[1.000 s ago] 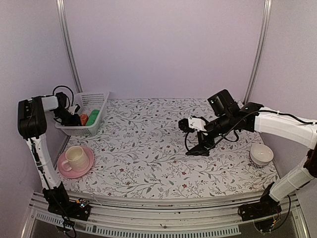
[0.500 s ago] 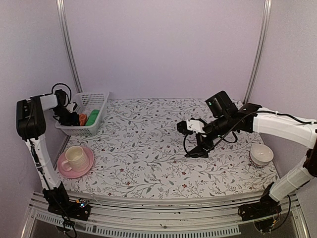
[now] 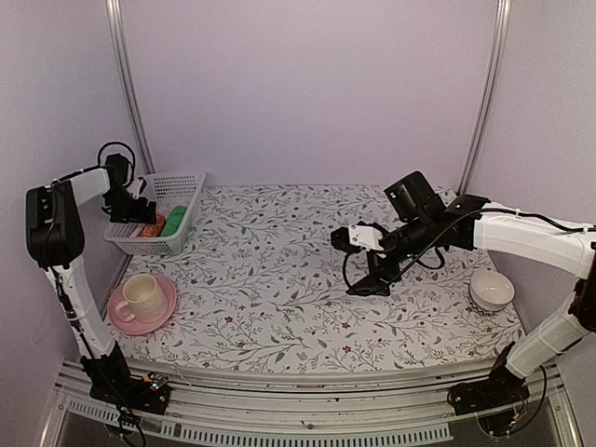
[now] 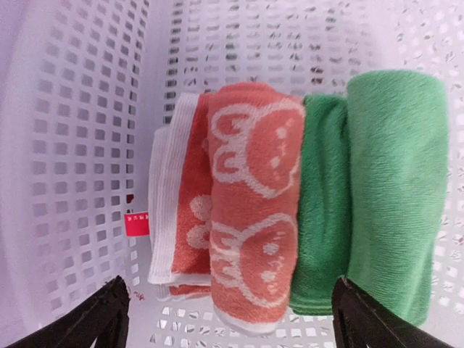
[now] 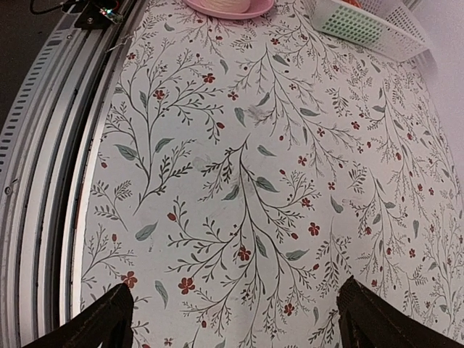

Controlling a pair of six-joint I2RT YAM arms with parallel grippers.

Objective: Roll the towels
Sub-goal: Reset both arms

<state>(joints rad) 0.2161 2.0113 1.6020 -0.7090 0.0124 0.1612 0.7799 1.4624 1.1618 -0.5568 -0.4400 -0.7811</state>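
Towels (image 4: pixel 254 196), seemingly rolled, in basket (image 4: pixel 80 145).

Legible text: none could be read in any view.
Red tag (image 4: pixel 135 223): a small tab at the hem of the orange-red towel (image 4: pixel 250 217); too small and blurred for any lettering to be made out.
Towel print: white rounded figures on the orange-red towel, a pattern and not letters.
Green towel (image 4: pixel 384 188): plain pile, unmarked.
Desk cloth (image 5: pixel 246 181): printed with leafy sprigs and small red flowers, without words or numbers.
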